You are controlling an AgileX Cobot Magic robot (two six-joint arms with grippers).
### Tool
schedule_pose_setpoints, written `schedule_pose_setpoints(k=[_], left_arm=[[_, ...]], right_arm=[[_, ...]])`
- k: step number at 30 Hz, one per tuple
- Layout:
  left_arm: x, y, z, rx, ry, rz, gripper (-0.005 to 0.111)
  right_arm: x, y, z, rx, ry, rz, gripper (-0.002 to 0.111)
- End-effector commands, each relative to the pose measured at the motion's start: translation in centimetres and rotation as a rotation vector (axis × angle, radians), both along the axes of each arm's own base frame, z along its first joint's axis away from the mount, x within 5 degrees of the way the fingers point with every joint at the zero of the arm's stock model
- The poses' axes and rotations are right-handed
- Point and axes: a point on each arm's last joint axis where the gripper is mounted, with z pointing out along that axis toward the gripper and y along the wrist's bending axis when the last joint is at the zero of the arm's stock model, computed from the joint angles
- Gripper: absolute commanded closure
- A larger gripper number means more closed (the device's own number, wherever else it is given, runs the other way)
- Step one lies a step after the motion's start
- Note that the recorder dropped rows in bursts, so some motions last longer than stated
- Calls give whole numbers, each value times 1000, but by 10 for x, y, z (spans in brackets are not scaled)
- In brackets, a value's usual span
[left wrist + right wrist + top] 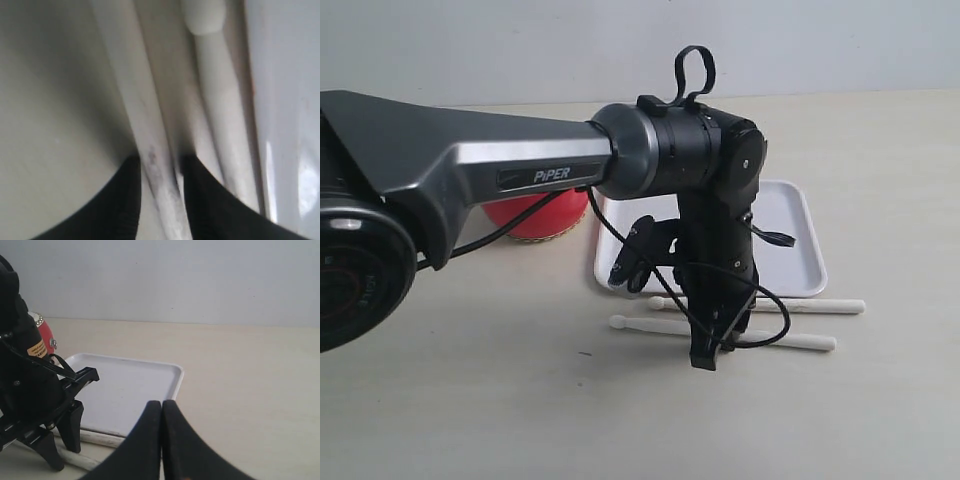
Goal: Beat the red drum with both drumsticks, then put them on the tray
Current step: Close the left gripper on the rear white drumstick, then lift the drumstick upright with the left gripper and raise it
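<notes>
Straddling one of the drumsticks, left gripper is spread; right gripper is pressed together. Both are laid beside tray; red drum is half hidden by left arm. Beige table, pale wall.

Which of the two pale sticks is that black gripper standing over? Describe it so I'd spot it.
Find the white tray. Just outside its long edge lies one pale drumstick; the one you want is the second drumstick, parallel and farther from the tray. It alone has the open left gripper straddling it.
</notes>
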Motion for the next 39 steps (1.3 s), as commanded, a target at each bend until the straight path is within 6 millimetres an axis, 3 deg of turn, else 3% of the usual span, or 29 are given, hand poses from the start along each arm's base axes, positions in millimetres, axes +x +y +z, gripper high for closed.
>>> schedule_pose_setpoints(k=[1,8,13,14,30,39], left_arm=[[-3,2,-12,35,26,-6,76],[-3,2,-17,45,36,-6,78],[-3,2,-17,45,36,-8,106],[-3,2,-17,45,36,-8,107],[-7,9,-18,114,53,-120,107],[-11,9,3,163,-43,-195,107]], right_arm=[[0,0,0,1,-15,-5,108],[0,0,0,1,-15,-5,108],[0,0,-1,-1,-4,-4,108],[0,0,-1,-1,-4,-4,108],[0,0,-1,-1,-4,-4,108],[0,0,-1,-1,-4,-4,108]])
